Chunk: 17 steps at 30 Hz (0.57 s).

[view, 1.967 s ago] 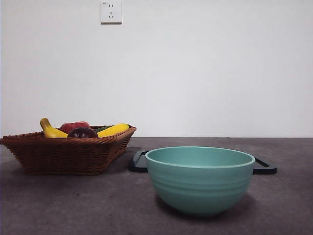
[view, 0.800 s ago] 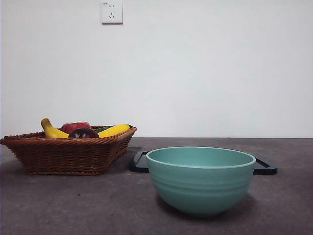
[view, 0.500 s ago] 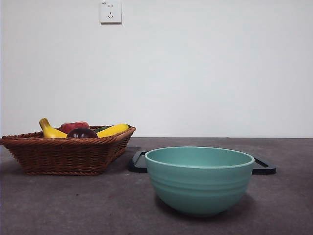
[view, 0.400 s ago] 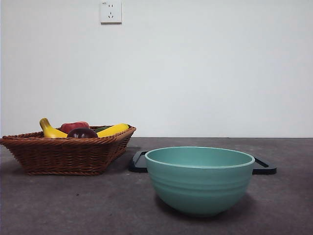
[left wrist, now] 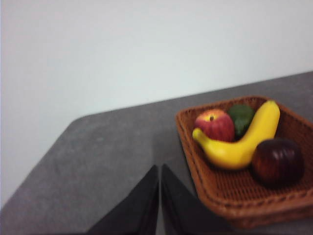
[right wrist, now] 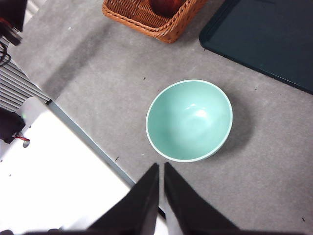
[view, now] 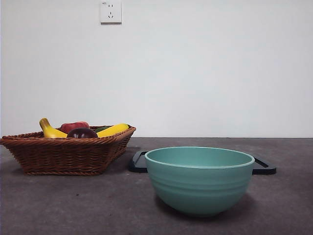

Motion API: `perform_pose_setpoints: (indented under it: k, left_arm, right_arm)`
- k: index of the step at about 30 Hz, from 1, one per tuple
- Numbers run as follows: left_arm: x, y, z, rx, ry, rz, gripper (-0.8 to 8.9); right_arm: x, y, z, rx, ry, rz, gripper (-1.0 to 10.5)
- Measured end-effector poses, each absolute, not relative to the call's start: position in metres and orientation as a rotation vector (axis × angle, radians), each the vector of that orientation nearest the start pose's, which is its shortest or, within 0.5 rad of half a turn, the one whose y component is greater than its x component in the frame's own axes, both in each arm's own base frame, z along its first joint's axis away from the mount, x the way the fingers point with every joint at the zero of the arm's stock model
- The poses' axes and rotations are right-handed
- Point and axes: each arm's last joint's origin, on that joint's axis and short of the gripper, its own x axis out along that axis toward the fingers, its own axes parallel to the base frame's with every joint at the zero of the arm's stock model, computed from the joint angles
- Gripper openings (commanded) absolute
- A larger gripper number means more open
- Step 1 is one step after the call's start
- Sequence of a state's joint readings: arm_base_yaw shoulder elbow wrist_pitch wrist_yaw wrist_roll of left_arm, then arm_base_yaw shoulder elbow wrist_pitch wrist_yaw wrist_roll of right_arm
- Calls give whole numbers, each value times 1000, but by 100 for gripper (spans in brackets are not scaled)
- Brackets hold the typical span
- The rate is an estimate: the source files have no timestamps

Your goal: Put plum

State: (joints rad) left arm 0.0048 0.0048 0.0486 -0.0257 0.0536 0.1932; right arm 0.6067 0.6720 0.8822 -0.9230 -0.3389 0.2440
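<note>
Front view: nearest to us we see a teal bowl (view: 199, 178), smooth and round, with soft ridges around its wall, standing on the grey, slightly rough table (view: 73, 205). Behind it lies a flat dark tray (view: 138, 163), and only its two ends show past the bowl. Further back on the left stands a brown wicker basket (view: 68, 154) with a woven rim. In it the plum (view: 82, 133), dark maroon and glossy, sits at the near side, in front of a red apple (view: 74, 126) and between two yellow banana ends (view: 112, 129). No arm shows in this view.

The left wrist view looks down into the basket from the side and shows more: the plum lies in the basket's corner just beside the single curved banana, and a green fruit (left wrist: 241, 117) rests beyond the apple. The left gripper (left wrist: 160, 196) hangs above the bare table beside the basket, its two black jaws pressed together, holding nothing.

The right wrist view looks from high above. We see the bowl's inside, the tray as a wide dark rectangle, and the table's edge. The right gripper (right wrist: 161, 191) is over that edge near the bowl, jaws closed together with only a thin slit, holding nothing.
</note>
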Motion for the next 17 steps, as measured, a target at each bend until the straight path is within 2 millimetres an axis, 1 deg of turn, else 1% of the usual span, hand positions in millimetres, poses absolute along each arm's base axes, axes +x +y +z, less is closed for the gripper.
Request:
perform_pose_setpoints:
  k: [3, 6, 12, 17]
  left_arm:
    - [96, -1, 170, 188, 17, -49, 8]
    - [96, -1, 169, 176, 24, -49, 8]
    - [95, -1, 158, 166, 138, -58, 8]
    - [95, -1, 157, 133, 151, -56, 8]
  right_arm:
    - [87, 72, 315, 117, 837, 808, 6]
    - [87, 72, 315, 117, 838, 808, 6]
    - [87, 72, 315, 117, 837, 808, 6]
    - [87, 72, 315, 117, 838, 808, 6]
